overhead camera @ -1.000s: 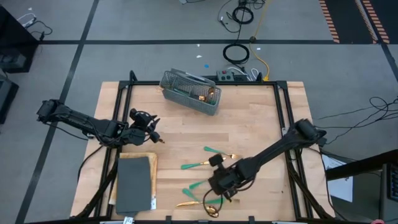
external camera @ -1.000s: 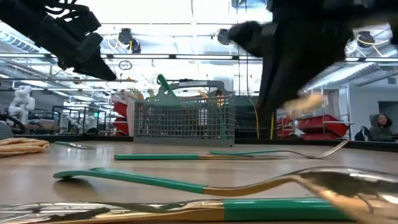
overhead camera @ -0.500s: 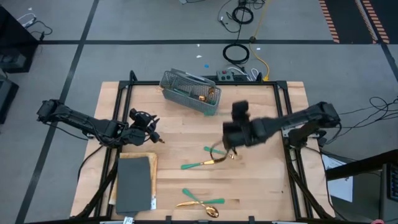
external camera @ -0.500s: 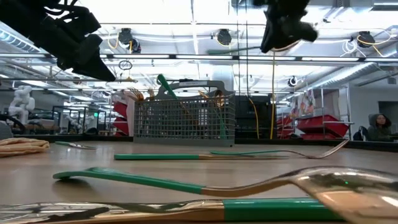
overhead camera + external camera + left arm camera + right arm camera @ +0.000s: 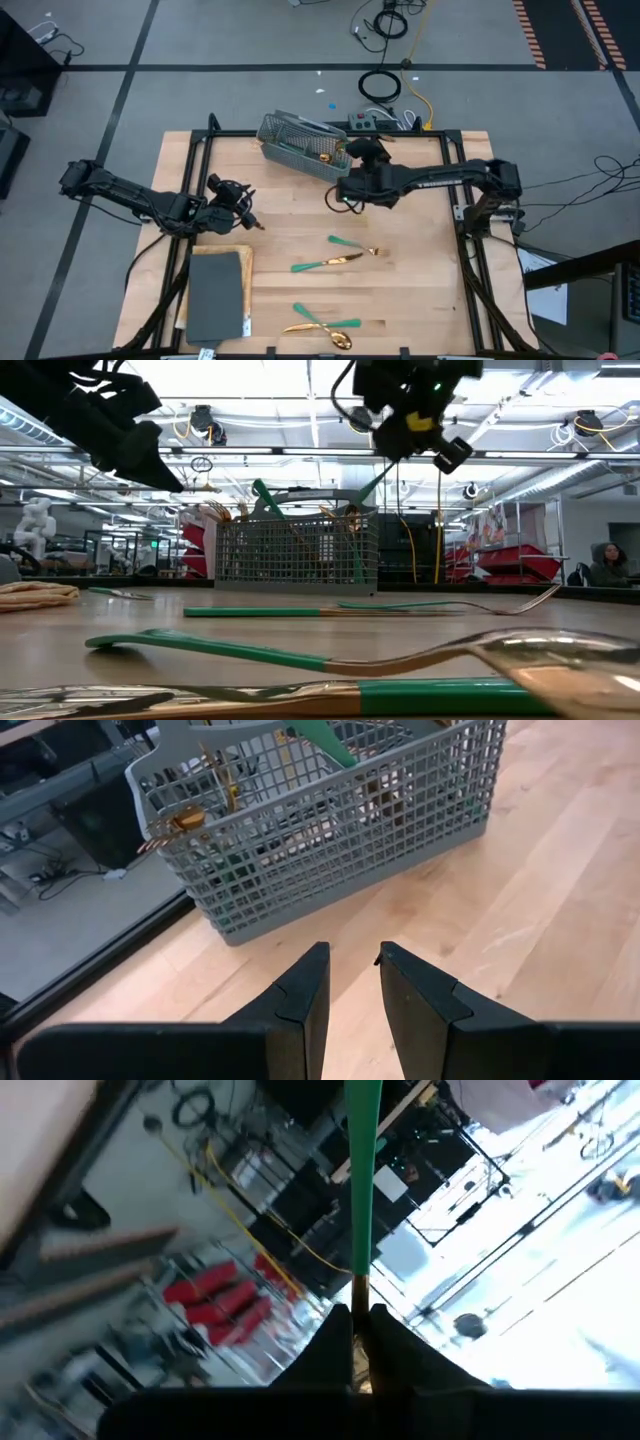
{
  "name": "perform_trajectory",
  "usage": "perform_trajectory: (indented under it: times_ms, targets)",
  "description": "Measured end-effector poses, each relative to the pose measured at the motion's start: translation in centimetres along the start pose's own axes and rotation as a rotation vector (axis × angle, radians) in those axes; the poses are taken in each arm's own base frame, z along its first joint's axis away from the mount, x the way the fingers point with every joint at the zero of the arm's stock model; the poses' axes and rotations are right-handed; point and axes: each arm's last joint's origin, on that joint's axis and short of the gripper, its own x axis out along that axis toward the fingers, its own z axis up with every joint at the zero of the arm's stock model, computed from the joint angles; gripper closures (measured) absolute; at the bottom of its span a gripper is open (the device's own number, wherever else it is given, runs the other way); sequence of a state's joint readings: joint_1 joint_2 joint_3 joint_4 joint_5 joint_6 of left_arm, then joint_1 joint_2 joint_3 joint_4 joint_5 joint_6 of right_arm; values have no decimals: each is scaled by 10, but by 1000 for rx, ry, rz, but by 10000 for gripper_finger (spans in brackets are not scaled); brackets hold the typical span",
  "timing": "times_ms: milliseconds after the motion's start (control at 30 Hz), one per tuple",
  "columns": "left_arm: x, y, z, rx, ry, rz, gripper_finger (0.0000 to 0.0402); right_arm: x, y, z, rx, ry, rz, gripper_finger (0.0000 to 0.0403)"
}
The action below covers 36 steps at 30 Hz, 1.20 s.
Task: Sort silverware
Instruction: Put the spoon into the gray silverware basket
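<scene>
Two arms show from above: the right gripper (image 5: 374, 143) hangs just beside the basket (image 5: 305, 147), and four pieces of silverware (image 5: 329, 262) lie on the table (image 5: 420, 290). Down low, more silverware stands in the basket. The left gripper (image 5: 346, 982) is empty, fingers apart. The right gripper's fingers (image 5: 385, 1345) pinch a green-handled piece (image 5: 362, 1175).

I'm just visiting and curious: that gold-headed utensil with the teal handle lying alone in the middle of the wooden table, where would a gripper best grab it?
Probably at the slim teal handle of the gold-headed utensil, from straight above. It lies flat on the wooden table with clear wood along both long sides, so the fingers could straddle the handle crosswise. The gold head looks wider and shinier, likely a poorer hold.
</scene>
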<state>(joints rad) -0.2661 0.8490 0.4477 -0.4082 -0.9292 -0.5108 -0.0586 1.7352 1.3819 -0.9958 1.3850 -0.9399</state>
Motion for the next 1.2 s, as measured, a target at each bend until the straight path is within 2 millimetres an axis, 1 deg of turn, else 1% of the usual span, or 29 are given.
perform_trajectory:
  times_ms: [100,333,500,600,700,833,933,1067,1200]
  targets:
    - [0,0,0,4,-1,4,303,4,1,6,-113,11,4,403]
    - [0,1,0,24,-10,22,303,12,5,13,-225,-7,41,403]
    - [0,2,1,25,-26,51,303,14,8,20,-330,-37,62,402]
    - [0,2,1,24,-26,51,303,14,7,21,-337,-50,64,402]
    - [0,2,1,24,-26,51,303,14,5,23,-281,-51,55,400]
    - [0,2,1,24,-26,50,303,14,5,23,-287,-63,61,366]
    - [0,2,1,24,-26,50,303,14,5,24,-295,-101,78,326]
    - [0,2,1,27,-26,50,303,14,5,24,-275,-102,80,265]
    - [0,2,1,112,-24,51,303,14,5,23,-226,-96,81,213]
